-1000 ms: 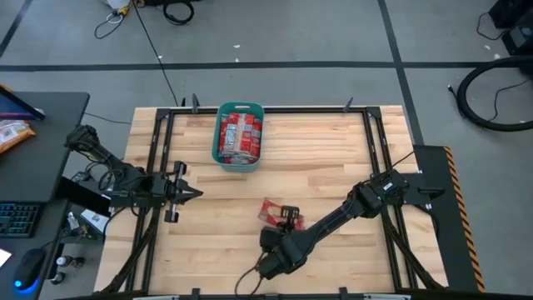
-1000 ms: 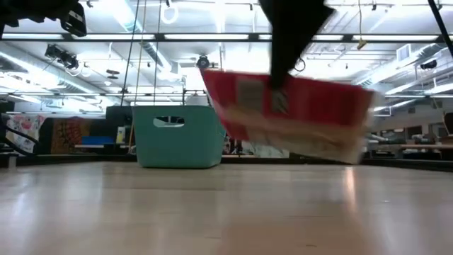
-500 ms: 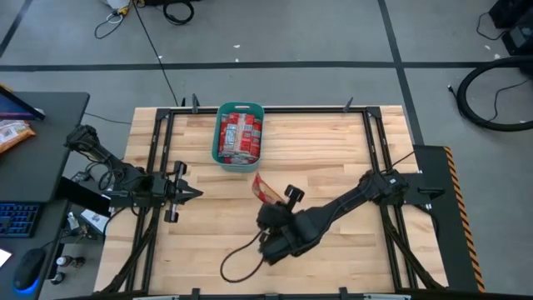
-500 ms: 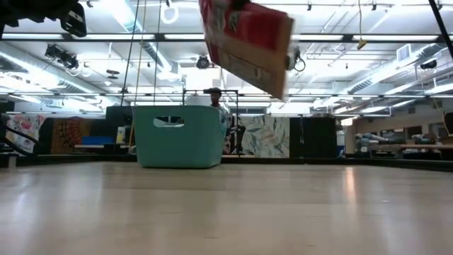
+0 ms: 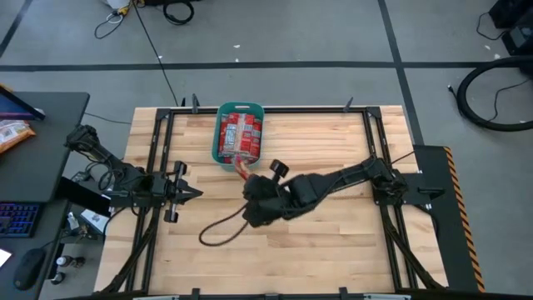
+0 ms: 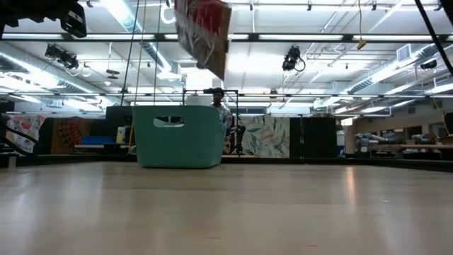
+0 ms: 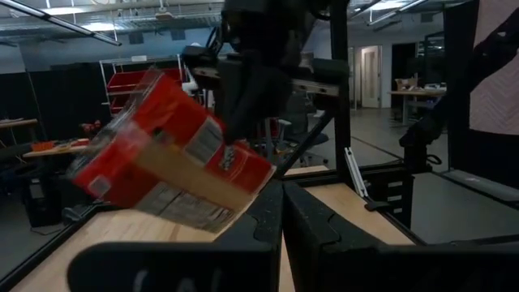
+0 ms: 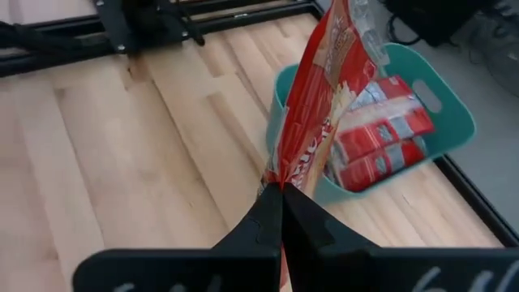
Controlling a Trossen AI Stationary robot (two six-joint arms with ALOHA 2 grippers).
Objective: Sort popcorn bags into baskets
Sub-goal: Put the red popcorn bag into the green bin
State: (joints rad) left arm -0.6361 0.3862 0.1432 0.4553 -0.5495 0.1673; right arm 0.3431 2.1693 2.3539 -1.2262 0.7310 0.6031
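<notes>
One red popcorn bag [image 5: 242, 164] hangs in my right gripper [image 5: 248, 175], just off the near end of the teal basket [image 5: 240, 107]. The low view shows this bag [image 6: 204, 32] high above the table, higher than the basket [image 6: 177, 142]. In the right wrist view the bag [image 8: 324, 97] is seen edge-on. Behind it stands the basket [image 8: 454, 105], which has several red bags [image 8: 381, 138] lying inside. My left gripper [image 5: 188, 193] waits, shut, at the table's left side. Its wrist view shows the carried bag [image 7: 170, 158]. My right gripper [image 8: 280, 188] pinches the popcorn bag between its two fingers at one end edge [image 8: 281, 177]. The bag stretches away from the fingertips toward the basket. In the left wrist view the fingers [image 7: 243, 89] come at it slanting from above, and the bag is tilted and lifted clear of the table.
A dark cable loop [image 5: 218, 232] hangs above the wood from the right arm. Black frame rails [image 5: 154, 167] run along the table's edges. A desk with a keyboard and an orange packet [image 5: 12, 133] stands to the left. Bare wood [image 5: 333, 242] lies near and right.
My right gripper has carried the bag from the table's near middle toward the far edge and left, up to the basket's near end, and has risen. The bag has turned to a steeper slant in the low view. The cable has trailed after the arm.
</notes>
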